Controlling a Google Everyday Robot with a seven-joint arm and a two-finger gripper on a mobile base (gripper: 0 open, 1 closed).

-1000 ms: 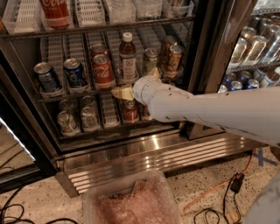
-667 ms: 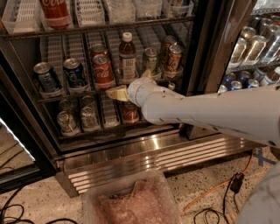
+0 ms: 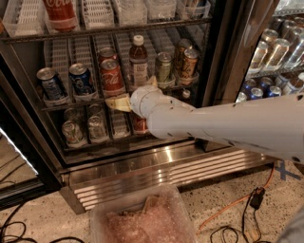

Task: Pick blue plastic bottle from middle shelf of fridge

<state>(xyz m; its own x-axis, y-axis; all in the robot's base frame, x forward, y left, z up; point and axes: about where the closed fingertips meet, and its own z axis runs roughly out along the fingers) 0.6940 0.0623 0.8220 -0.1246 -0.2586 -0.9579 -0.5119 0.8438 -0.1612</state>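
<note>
The blue plastic bottle (image 3: 138,62) stands upright on the middle shelf (image 3: 71,104) of the fridge (image 3: 142,172). It has a white cap, dark drink and a pale label, and is taller than the cans around it. My gripper (image 3: 135,93) is at the shelf's front edge, just below and in front of the bottle's base. It is open. One pale finger (image 3: 118,103) points left under the red cans and the other (image 3: 151,81) sits right of the bottle's foot. It holds nothing. My white arm reaches in from the right.
Blue cans (image 3: 51,84), red cola cans (image 3: 112,76), a green can (image 3: 164,66) and gold-brown cans (image 3: 188,60) flank the bottle. Silver cans (image 3: 74,133) stand at the left of the shelf below. A red-labelled cola bottle (image 3: 61,12) stands above. A clear bin (image 3: 142,223) and cables (image 3: 247,204) lie on the floor.
My gripper and wrist have shifted a little left along the shelf front, closer under the bottle. Bottle and cans have not moved.
</note>
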